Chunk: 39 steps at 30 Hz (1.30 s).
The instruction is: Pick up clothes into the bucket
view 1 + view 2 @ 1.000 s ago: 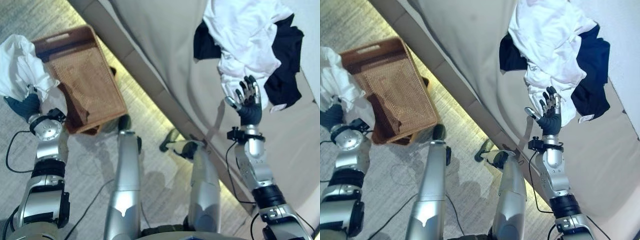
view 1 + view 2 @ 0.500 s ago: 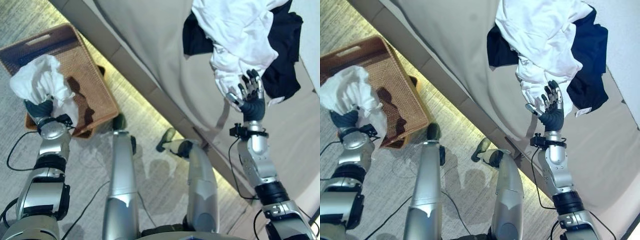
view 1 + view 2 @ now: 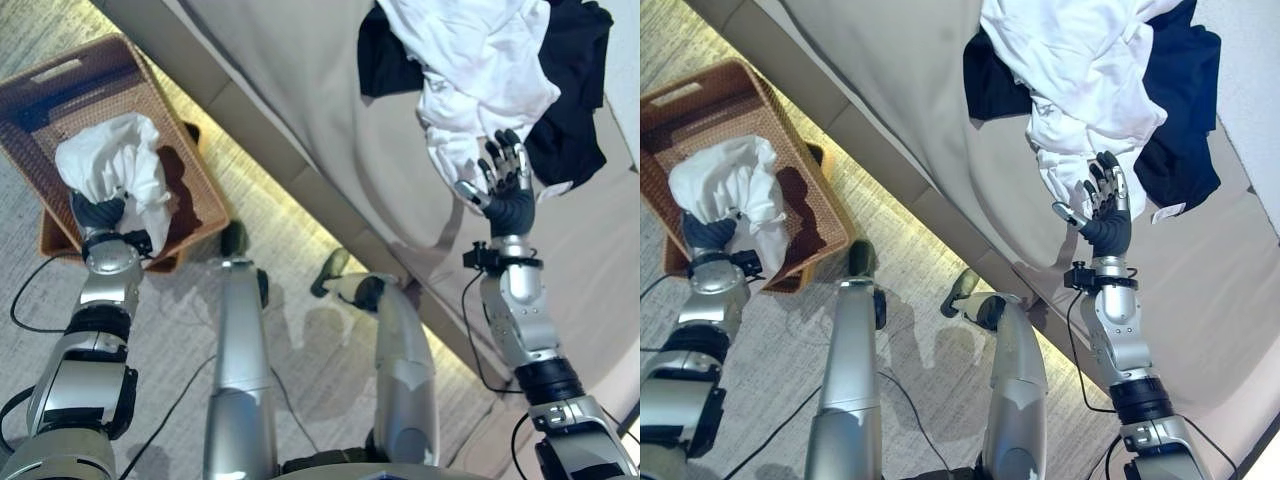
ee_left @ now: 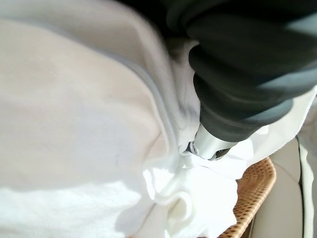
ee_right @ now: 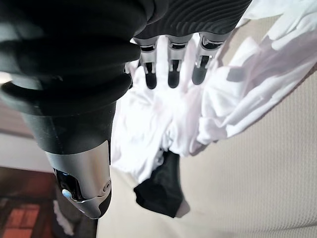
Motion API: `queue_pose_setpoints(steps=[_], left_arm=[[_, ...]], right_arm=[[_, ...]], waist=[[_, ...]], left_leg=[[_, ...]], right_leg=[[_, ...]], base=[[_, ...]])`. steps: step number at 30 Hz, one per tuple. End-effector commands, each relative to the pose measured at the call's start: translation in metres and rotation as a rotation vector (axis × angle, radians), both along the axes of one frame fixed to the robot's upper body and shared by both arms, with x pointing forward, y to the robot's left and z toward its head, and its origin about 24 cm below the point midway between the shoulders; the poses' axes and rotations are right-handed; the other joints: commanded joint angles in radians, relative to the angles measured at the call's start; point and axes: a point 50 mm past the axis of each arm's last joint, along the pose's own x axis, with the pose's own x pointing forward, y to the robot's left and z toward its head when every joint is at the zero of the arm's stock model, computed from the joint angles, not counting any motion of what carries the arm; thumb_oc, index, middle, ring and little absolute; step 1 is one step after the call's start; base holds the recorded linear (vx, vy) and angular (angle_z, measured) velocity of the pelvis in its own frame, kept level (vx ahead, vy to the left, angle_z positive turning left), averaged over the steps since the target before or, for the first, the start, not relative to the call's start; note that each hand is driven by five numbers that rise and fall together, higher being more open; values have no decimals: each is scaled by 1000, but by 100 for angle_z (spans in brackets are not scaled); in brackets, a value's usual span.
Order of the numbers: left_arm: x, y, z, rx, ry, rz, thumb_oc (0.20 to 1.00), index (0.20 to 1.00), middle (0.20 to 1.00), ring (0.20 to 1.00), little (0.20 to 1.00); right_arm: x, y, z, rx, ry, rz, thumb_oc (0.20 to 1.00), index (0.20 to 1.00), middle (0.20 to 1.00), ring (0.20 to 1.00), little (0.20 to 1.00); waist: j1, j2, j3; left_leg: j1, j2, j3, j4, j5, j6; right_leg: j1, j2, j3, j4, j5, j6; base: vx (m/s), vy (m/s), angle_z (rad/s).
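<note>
Here the left hand (image 3: 97, 213) clutches a white garment (image 3: 118, 170) over the wicker basket (image 3: 40, 105); the right hand (image 3: 503, 190) spreads straight fingers beside the clothes pile (image 3: 480, 70).

Sofa: a beige upholstered sofa (image 3: 300, 60) runs diagonally across the scene, its seat cushions smooth and pale.
Sofa base: a darker taupe front edge (image 3: 260, 125) borders the floor, with a strip of warm yellow light (image 3: 290, 215) glowing along its foot.
Floor: grey, finely striped carpet (image 3: 170, 330) lies in front of the sofa.
</note>
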Motion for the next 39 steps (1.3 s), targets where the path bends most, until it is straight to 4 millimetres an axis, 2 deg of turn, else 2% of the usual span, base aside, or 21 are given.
queue_pose_setpoints(steps=[1, 2, 3, 10, 14, 16, 21, 22, 24, 25, 29, 32, 33, 36, 37, 38, 39], left_arm=[[-4, 16, 16, 30, -29, 53, 200, 200, 200, 200, 200], [-4, 17, 17, 24, -23, 71, 545, 545, 545, 545, 545], [-4, 17, 17, 24, -23, 71, 1000, 1000, 1000, 1000, 1000], [-3, 16, 16, -46, -62, 87, 1000, 1000, 1000, 1000, 1000], [-4, 13, 13, -152, -152, 100, 1000, 1000, 1000, 1000, 1000], [-3, 3, 15, -257, -280, 59, 1000, 1000, 1000, 1000, 1000], [-5, -17, 5, -430, -418, -21, 1000, 1000, 1000, 1000, 1000], [-7, -30, 0, -491, -472, -83, 1000, 1000, 1000, 1000, 1000], [-10, -36, -5, -527, -491, -92, 1000, 1000, 1000, 1000, 1000], [-12, -50, -5, -571, -553, -138, 1000, 1000, 1000, 1000, 1000], [-24, -65, -5, -561, -603, -193, 1000, 1000, 1000, 1000, 1000], [-38, -83, 2, -539, -683, -286, 1000, 1000, 1000, 1000, 1000], [-38, -83, 2, -539, -683, -286, 1000, 1000, 1000, 1000, 1000], [-46, -95, 12, -429, -683, -412, 1000, 1000, 1000, 1000, 1000], [-47, -101, 15, -395, -678, -452, 1000, 1000, 1000, 1000, 1000], [-47, -104, 13, -381, -665, -473, 1000, 1000, 1000, 1000, 1000], [-48, -103, 13, -382, -665, -471, 1000, 1000, 1000, 1000, 1000]], right_arm=[[-13, -14, 21, 58, -129, -29, 1000, 1000, 1000, 1000, 1000], [-14, -13, 22, 58, -133, -26, 1000, 1000, 1000, 1000, 1000], [-14, -13, 22, 59, -133, -27, 1000, 1000, 1000, 1000, 1000], [-14, -13, 20, 61, -121, -34, 1000, 1000, 1000, 1000, 1000], [-12, -11, 14, 75, -100, -37, 1000, 1000, 1000, 1000, 1000], [-10, -11, 11, 90, -84, -53, 1000, 1000, 1000, 1000, 1000], [-8, -14, 4, 100, -47, -90, 1000, 1000, 1000, 1000, 1000], [-8, -18, 1, 104, -32, -115, 1000, 1000, 1000, 1000, 1000], [-9, -20, -1, 98, -18, -131, 1000, 1000, 1000, 1000, 1000], [-9, -23, -5, 88, 3, -156, 1000, 1000, 1000, 1000, 1000], [-13, -28, -11, 73, 30, -183, 1000, 1000, 1000, 1000, 1000], [-17, -33, -23, 45, 80, -206, 1000, 1000, 1000, 1000, 1000], [-17, -33, -23, 45, 81, -206, 1000, 1000, 1000, 1000, 1000], [-15, -34, -39, -44, 172, -196, 1000, 1000, 1000, 1000, 1000], [-14, -34, -42, -67, 192, -195, 1000, 1000, 1000, 1000, 1000], [-12, -33, -45, -83, 210, -189, 1000, 1000, 1000, 1000, 1000], [-11, -32, -45, -85, 211, -188, 1000, 1000, 1000, 1000, 1000]], waist=[[20, -20, -26], [19, -21, -30], [19, -21, -29], [21, -14, -37], [26, -11, -41], [38, 0, -39], [57, 20, -30], [70, 31, -28], [74, 38, -27], [83, 46, -32], [97, 59, -38], [114, 63, -54], [115, 64, -53], [124, 66, -75], [128, 66, -77], [129, 68, -80], [127, 68, -84]], left_leg=[[42, 18, -33, -25, -17, 9], [45, 18, -34, -29, -16, 10], [45, 18, -34, -30, -16, 10], [62, 21, -31, -59, -7, 7], [106, 32, -24, -109, 6, 5], [151, 34, -15, -173, 23, 0], [247, 38, 5, -303, 66, -9], [294, 35, 14, -369, 90, -16], [332, 36, 21, -416, 108, -20], [378, 38, 29, -476, 128, -27], [475, 42, 44, -560, 155, -30], [599, 48, 62, -655, 178, -36], [603, 48, 63, -657, 179, -36], [710, 61, 87, -733, 199, -34], [724, 61, 101, -750, 231, -29], [754, 64, 108, -770, 234, -27], [770, 67, 102, -775, 211, -32]], right_leg=[[17, -10, 34, -19, 31, 97], [19, -8, 34, -23, 35, 99], [19, -8, 34, -24, 35, 99], [31, -2, 31, -43, 42, 99], [60, 8, 26, -85, 64, 109], [90, 8, 19, -125, 87, 120], [158, 23, 10, -211, 137, 140], [195, 27, 7, -260, 163, 148], [226, 30, 7, -292, 178, 151], [263, 33, 5, -330, 195, 159], [334, 44, 12, -392, 224, 165], [434, 52, 18, -469, 256, 177], [437, 53, 18, -471, 257, 177], [518, 66, 32, -535, 279, 183], [534, 63, 24, -562, 307, 168], [553, 66, 30, -575, 312, 169], [562, 72, 46, -570, 291, 184]], base=[[0, 0, 0], [0, 0, 0], [0, 0, 0], [0, 0, 0], [0, 0, 0], [0, 0, 0], [-10, 0, 4], [-16, 5, 4], [-7, 7, 5], [0, 0, 0], [26, 12, 3], [56, 16, -10], [62, 8, -8], [64, 36, -11], [15, 74, -26], [46, 16, -29], [49, 11, -31]])
